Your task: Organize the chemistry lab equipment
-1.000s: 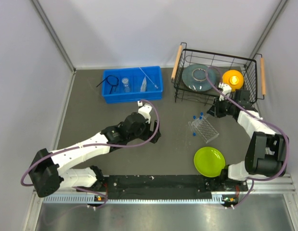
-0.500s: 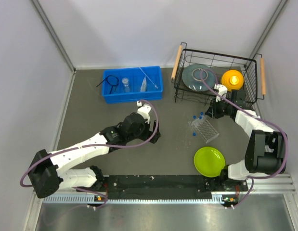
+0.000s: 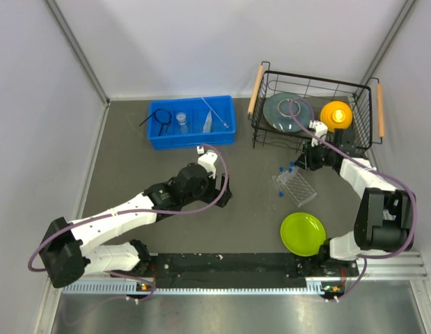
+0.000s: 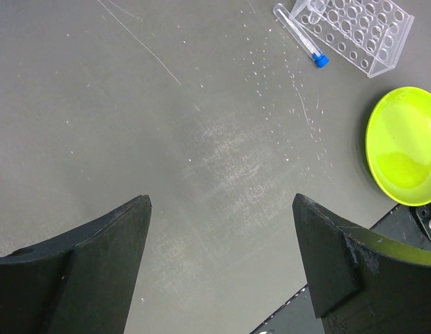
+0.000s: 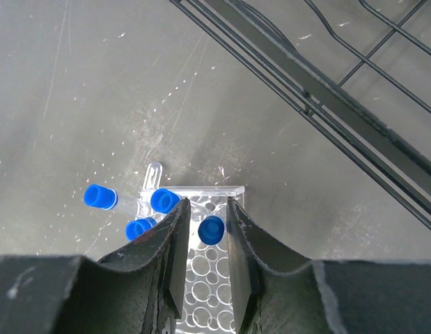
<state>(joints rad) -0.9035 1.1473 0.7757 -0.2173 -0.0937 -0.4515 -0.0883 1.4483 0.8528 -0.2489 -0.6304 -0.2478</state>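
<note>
Blue caps: four under my right wrist, each on one of the thin clear tubes [image 5: 165,200], crowded at or just beside the end of the clear perforated tube rack [image 5: 205,282] nearest the wire basket [image 5: 309,99]
Right pincer [image 5: 207,203]: fingers drawn close with a slim gap between them, one capped tube standing in that gap over the rack; whether I am clamped on it I cannot tell
Left pincer [image 4: 221,202]: fingers wide apart, holding nothing, hanging over the bare dark table [image 4: 131,104]
Stray tube [image 4: 302,36]: lying flat on the table just beside the rack, cap toward the lime-green plate [image 4: 404,146]
Blue bin [image 3: 194,141]: far left part of the table, well apart from the rack; it holds the black ring on a rod [image 3: 161,117], the small clear jar [image 3: 182,124] and the clear plastic packet [image 3: 209,122]
Basket contents: grey dish [image 3: 285,111] and orange bowl [image 3: 336,113]
Plate: on the near side of the rack, not touching it
</note>
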